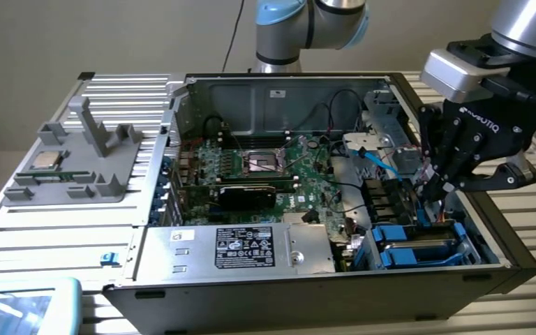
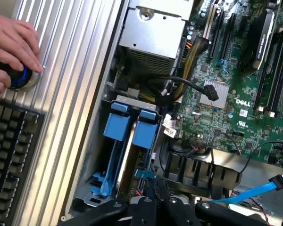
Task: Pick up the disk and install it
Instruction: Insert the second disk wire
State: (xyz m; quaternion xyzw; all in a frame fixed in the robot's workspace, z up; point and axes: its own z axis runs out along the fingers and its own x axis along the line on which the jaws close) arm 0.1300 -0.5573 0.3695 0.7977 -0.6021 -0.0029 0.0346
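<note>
Scene: an open desktop computer case [image 1: 515,262] lies on a slatted metal table [image 1: 54,230], seen from above and slightly to one side.
Nearest corner: a pale blue-framed screen sits at about seven o'clock in the exterior view.
Power supply: a large silver box with a black label [image 1: 249,248] fills the near part of the case, at about six o'clock.
Disk: its blue rails [image 1: 417,246] stand in the drive bay in the case's near corner, at about four o'clock in the exterior view; the wrist view shows the blue bracket ends [image 2: 132,127] seated side by side in the bay, with a strip of silver metal between them.
Gripper: the black gripper [image 1: 433,183] hangs just above the drive bay, at about three o'clock, fingers drawn together and holding nothing visible; its fingertips [image 2: 156,197] point down close beside the blue rails.
Cable: a light blue flat cable [image 1: 380,164] runs through the case beside the gripper.
Circuit board: a green board [image 1: 278,167] with an empty processor socket lies at the centre.
Holder: a grey plastic stand [image 1: 72,164] at nine o'clock carries a small square chip [image 1: 47,160].
Arm: the robot's blue and grey joint [image 1: 296,24] rises at twelve o'clock, behind the case.
Person: a hand [image 2: 12,44] rests on a round blue-ringed button [image 2: 21,77], beside a dark keyboard [image 2: 9,155], in the wrist view.
</note>
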